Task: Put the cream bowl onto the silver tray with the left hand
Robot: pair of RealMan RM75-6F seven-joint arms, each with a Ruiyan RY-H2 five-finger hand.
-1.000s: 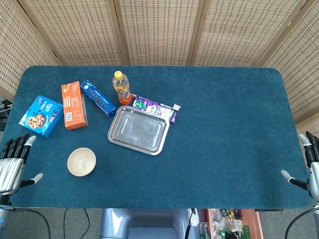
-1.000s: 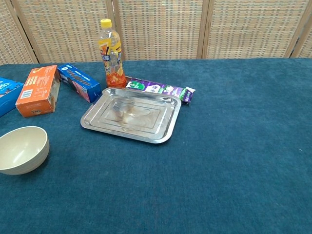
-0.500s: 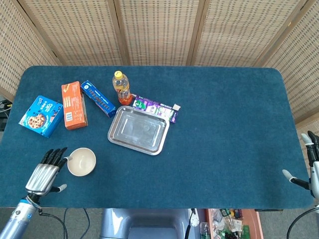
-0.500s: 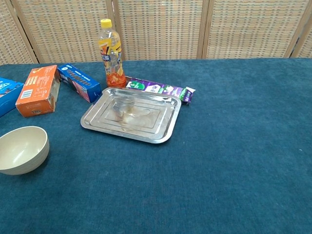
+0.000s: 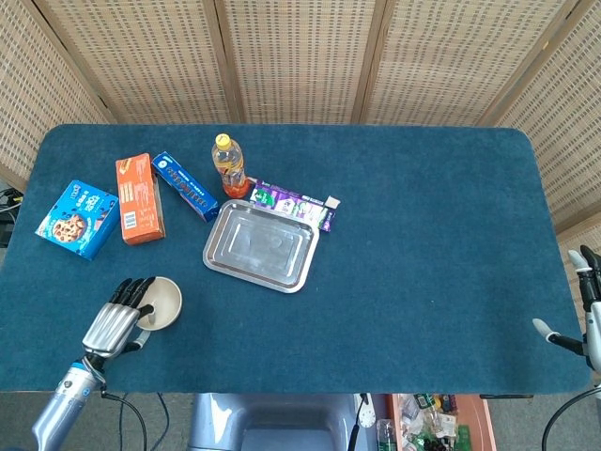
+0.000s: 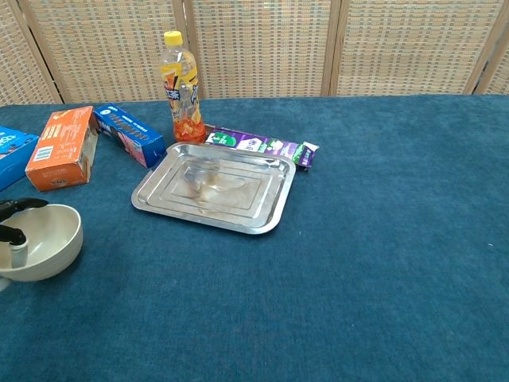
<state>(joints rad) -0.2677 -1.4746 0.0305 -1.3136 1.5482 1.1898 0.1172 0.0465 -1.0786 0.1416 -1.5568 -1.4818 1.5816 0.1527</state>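
The cream bowl sits upright on the blue cloth near the table's front left, also low at the left edge of the chest view as the cream bowl. My left hand reaches over its left rim, fingers stretched across the edge and thumb tip outside; the chest view shows only the fingertips of that left hand. No closed grip shows. The silver tray lies empty to the bowl's upper right, seen as the silver tray in the chest view. My right hand hangs at the table's right edge, fingers apart, holding nothing.
Behind the tray stand an orange drink bottle and a purple packet. A blue box, an orange box and a cookie box lie at the back left. The table's front edge runs just below the bowl.
My left hand has moved right from the table's left edge to the bowl, its fingers now over the rim. The bowl has shifted very slightly. The right hand is almost still.
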